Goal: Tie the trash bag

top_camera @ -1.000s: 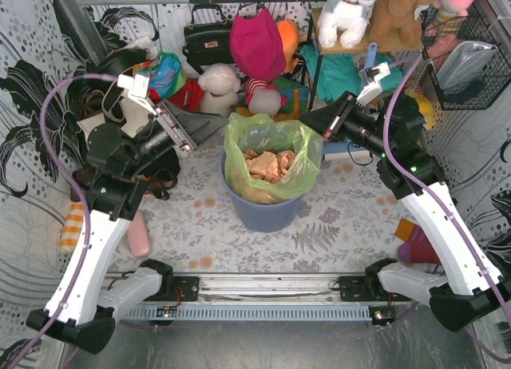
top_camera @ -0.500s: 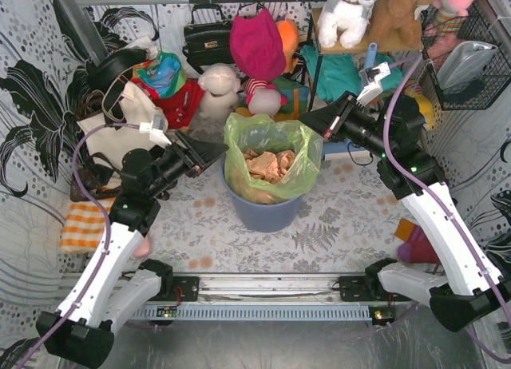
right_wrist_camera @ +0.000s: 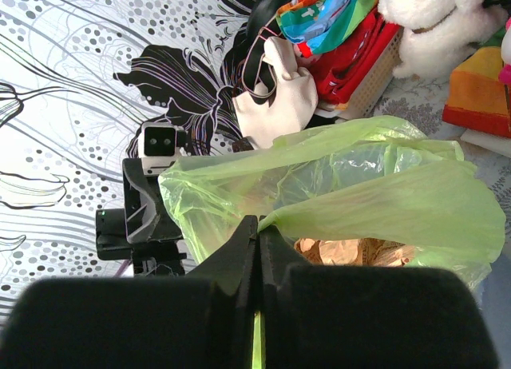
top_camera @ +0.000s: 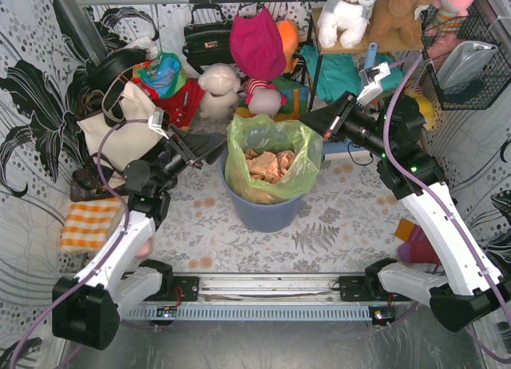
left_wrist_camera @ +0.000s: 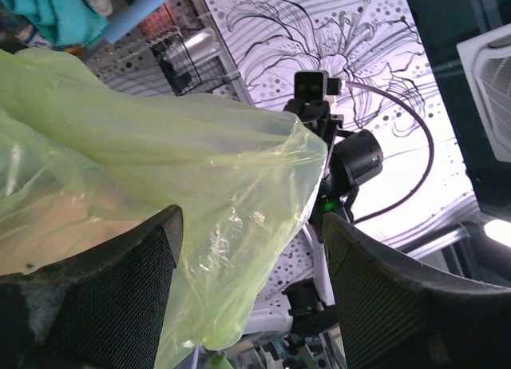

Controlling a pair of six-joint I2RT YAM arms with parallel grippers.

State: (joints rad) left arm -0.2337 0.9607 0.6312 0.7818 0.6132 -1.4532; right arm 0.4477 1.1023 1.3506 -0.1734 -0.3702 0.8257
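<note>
Your trash bag [top_camera: 270, 149] sat in the blue bin [top_camera: 263, 213] at the centre of the top view, mouth open. Your right gripper [right_wrist_camera: 257, 225] had its jaws clenched on the bag's right rim. The left gripper [left_wrist_camera: 249, 225] stood with jaws released at the left rim. You were gathering the rim, I judge; next, the left needed to close there.

The bag [top_camera: 267, 157] goes down into the bin [top_camera: 263, 216], so its lower part is hidden, and most of the paper [top_camera: 267, 165] too. In the left wrist view the bag runs past the left edge, and the left gripper [left_wrist_camera: 250, 225] is cut off at the bottom. In the right wrist view the right gripper [right_wrist_camera: 257, 225] is blurred; the bag's rim disappears between its closed jaws.
</note>
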